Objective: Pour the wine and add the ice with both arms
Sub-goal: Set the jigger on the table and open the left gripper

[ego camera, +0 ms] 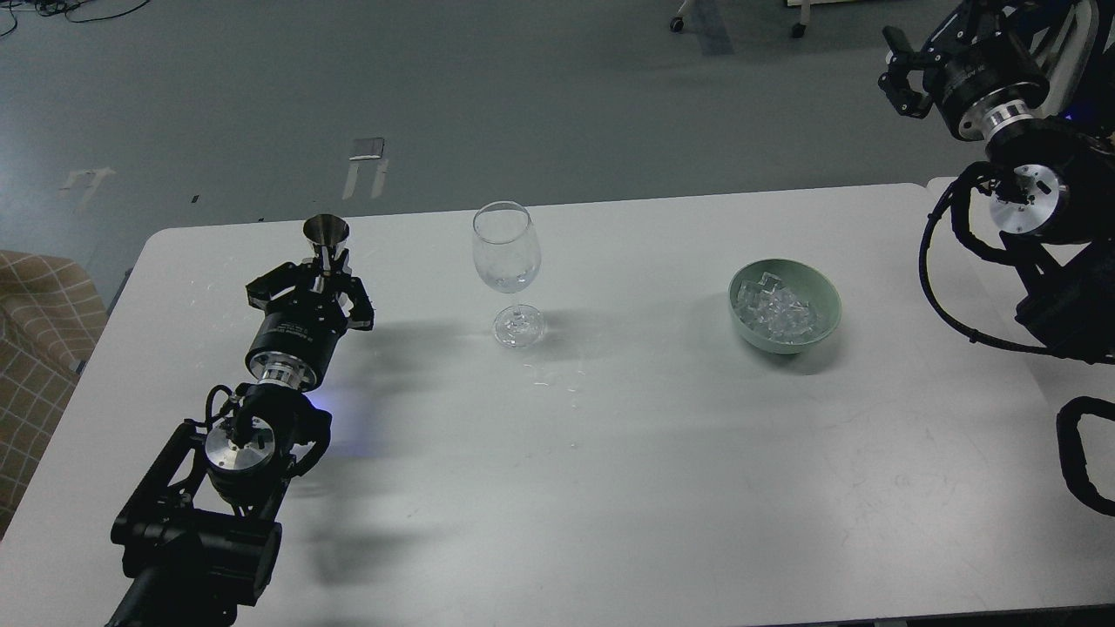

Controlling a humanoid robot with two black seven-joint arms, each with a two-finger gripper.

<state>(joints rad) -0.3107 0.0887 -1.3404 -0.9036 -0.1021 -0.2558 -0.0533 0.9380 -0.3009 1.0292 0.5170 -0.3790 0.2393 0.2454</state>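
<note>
A small steel jigger is held upright above the table's far left. My left gripper has one finger on each side of the jigger's lower half. An empty clear wine glass stands upright right of the jigger. A pale green bowl holds several small clear ice cubes at the table's right. My right gripper is raised beyond the table's far right corner, open and empty, well away from the bowl.
The white table has rounded far corners, with grey floor beyond its far edge. A checked brown seat stands off the left edge. Black cable loops hang from my right arm over the table's right edge.
</note>
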